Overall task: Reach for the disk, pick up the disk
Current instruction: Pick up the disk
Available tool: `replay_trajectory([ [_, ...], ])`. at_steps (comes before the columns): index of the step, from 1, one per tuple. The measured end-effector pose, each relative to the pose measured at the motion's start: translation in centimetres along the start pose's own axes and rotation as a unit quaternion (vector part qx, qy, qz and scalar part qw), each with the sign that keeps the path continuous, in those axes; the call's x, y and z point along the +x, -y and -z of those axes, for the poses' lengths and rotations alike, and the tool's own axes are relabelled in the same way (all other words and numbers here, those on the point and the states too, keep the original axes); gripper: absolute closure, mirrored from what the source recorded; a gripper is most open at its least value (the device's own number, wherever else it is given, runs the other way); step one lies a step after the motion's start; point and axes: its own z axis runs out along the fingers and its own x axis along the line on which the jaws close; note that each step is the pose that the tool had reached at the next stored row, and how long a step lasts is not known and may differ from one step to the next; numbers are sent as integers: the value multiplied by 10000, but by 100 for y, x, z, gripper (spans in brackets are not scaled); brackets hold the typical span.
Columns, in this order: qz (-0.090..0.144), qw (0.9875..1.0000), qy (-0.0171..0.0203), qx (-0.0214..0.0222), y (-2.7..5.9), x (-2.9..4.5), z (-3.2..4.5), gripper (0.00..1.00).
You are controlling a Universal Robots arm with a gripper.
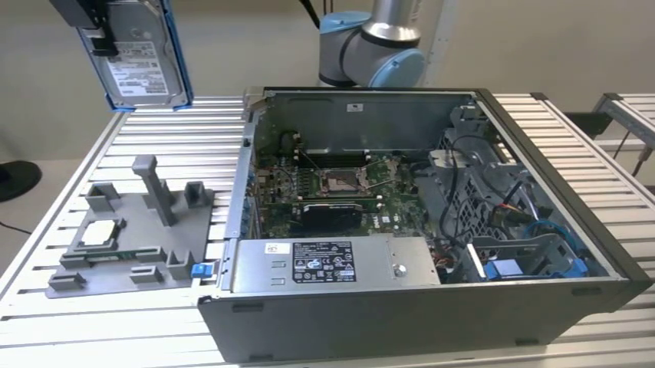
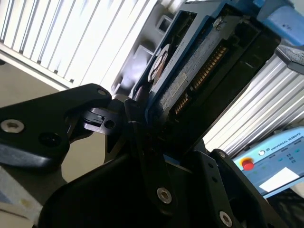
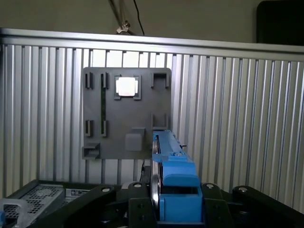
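Silver-grey metal with a blue bracket along its edges, the disk (image 1: 138, 65) hangs on edge, high above the slatted counter (image 1: 153, 138) at the exterior view's left, its white label facing the camera. The claw (image 1: 103, 42) is closed on the disk's upper end. In the first wrist view the fingers (image 3: 137, 209) stand on either side of the narrow blue-edged body, which puts the grip across the thickness, on the two flat faces. That hold would account for the disk hanging long-side down rather than lying flat. Judged from this, the pick-up is made: the disk touches nothing but the claw.

Below it on the counter sits a grey plastic tray (image 1: 133, 226) with upright posts and slots. A small square chip (image 1: 100, 231) lies in one of its recesses. The posts are the nearest things beneath the disk, but they are well apart from it.

To the exterior view's right stands the open computer case (image 1: 409, 322), with the labelled power supply (image 1: 327, 264) along its near side. The arm (image 1: 369, 46) rises behind the case. Neither crowds the disk.
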Motion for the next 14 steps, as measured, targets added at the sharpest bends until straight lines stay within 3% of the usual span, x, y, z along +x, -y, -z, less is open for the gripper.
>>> replay_trajectory([
  [14, 0, 10000, 0, 0, 305, 11, 5, 100],
])
